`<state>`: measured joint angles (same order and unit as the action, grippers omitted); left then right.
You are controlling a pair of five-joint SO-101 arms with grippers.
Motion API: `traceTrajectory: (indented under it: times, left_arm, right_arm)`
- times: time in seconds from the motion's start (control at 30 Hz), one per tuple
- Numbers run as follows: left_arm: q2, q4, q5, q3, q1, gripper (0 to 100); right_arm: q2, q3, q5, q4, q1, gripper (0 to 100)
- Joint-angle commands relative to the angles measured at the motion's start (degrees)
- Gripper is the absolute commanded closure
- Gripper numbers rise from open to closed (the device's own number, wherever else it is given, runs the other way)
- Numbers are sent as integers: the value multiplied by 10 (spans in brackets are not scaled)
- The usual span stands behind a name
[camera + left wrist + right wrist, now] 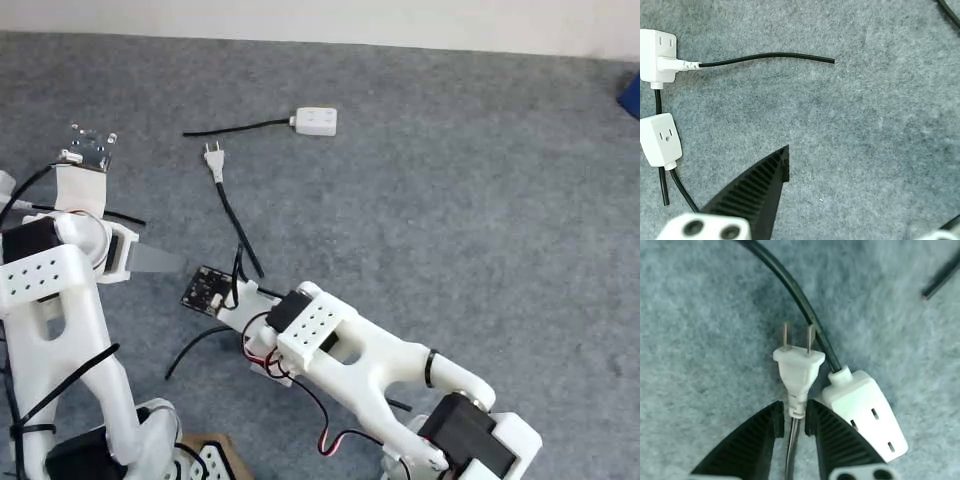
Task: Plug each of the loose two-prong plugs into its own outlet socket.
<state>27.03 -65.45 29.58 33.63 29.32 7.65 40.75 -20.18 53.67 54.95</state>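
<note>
The plug (pixel 797 367) sits in the right claw (pixel 794 415). The claw's fingers are drawn almost together and pinch only the thin neck behind the white body, with the prongs (pixel 810 339) pointing away from the arm. A white socket (pixel 865 410) lies just beside it, and its black cord (pixel 800 295) passes close by one prong.

That hold looks risky, because a plug gripped by the neck may swivel once pressed. The prongs could also snag the cord. With nothing bracing it, the loose socket would likely skid across the grey bench (pixel 480 250).

The left claw (pixel 865 195) is spread wide and holds nothing. Its black finger (pixel 757 185) is near a filled socket (pixel 657 47) and a free socket (pixel 660 140).

In the high view a second plug (pixel 212 153) lies at 11 o'clock and a white outlet (pixel 318 121) at 12. The right arm (pixel 360 360) enters from 5 o'clock.
</note>
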Motion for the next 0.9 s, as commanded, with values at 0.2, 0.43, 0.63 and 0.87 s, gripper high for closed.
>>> traceTrajectory:
  times: [0.2,0.43,0.63,0.87]
  left_arm:
    - [13,-4,4,-1,0,466]
    - [13,-4,4,-1,0,466]
    - [13,-4,4,0,1,466]
    - [13,-5,4,0,1,466]
  right_arm:
    - [6,-22,-25,-26,-8,898]
    - [6,13,-55,-28,-7,848]
    - [5,30,-56,-73,-7,848]
    - [5,84,-53,-139,27,848]
